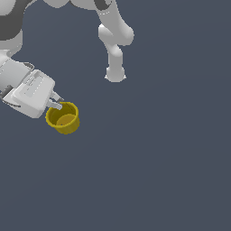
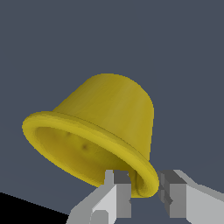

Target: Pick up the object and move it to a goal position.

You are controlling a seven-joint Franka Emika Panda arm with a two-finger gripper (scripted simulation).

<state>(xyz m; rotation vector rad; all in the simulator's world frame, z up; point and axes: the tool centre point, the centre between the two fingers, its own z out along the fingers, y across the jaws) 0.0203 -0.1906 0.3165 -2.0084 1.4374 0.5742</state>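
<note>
Cup (image 1: 63,118) hung tilted at the exterior view's left, and your gripper (image 2: 145,192) had its two fingers pinched on just one stretch of the thick rim, so you risked it pivoting or slipping free on a fast move.
</note>
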